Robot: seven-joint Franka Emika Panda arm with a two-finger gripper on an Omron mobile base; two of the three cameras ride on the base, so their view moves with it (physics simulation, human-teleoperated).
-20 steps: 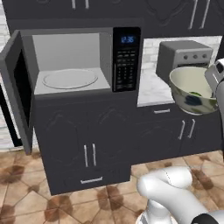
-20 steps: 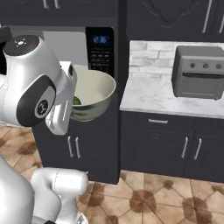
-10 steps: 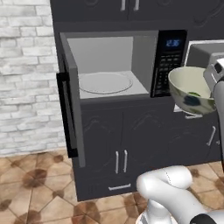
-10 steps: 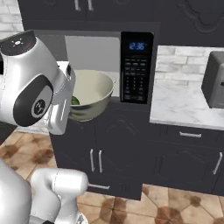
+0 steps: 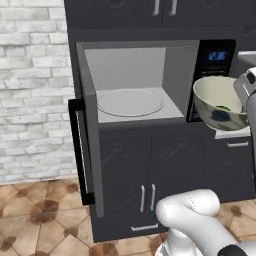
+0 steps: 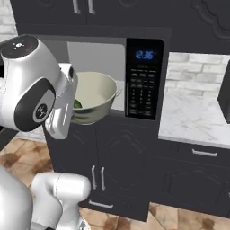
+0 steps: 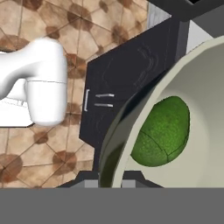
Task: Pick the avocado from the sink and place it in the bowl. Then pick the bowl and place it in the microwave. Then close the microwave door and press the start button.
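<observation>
My gripper (image 7: 109,180) is shut on the rim of the cream bowl (image 5: 217,102) and holds it in the air, to the right of the microwave's opening. The green avocado (image 7: 162,131) lies inside the bowl (image 7: 205,87), also seen as the avocado (image 6: 77,103) low in the bowl (image 6: 95,95). The microwave (image 5: 132,70) stands open, its round white turntable (image 5: 130,102) bare. The microwave door (image 5: 89,150) is swung out to the left, with its black handle (image 5: 77,150) facing left. The black keypad (image 6: 143,87) sits right of the opening. The sink is out of view.
Dark cabinet doors (image 5: 145,170) run below the microwave. A marble counter (image 6: 193,121) lies to the right, with a dark appliance (image 6: 224,90) at the picture's edge. A white brick wall (image 5: 30,75) stands left of the open door, above tiled floor (image 5: 35,220).
The whole scene has slid to the right in both base views, so the camera has moved left along the cabinets. The bowl stays in my grip with the avocado inside.
</observation>
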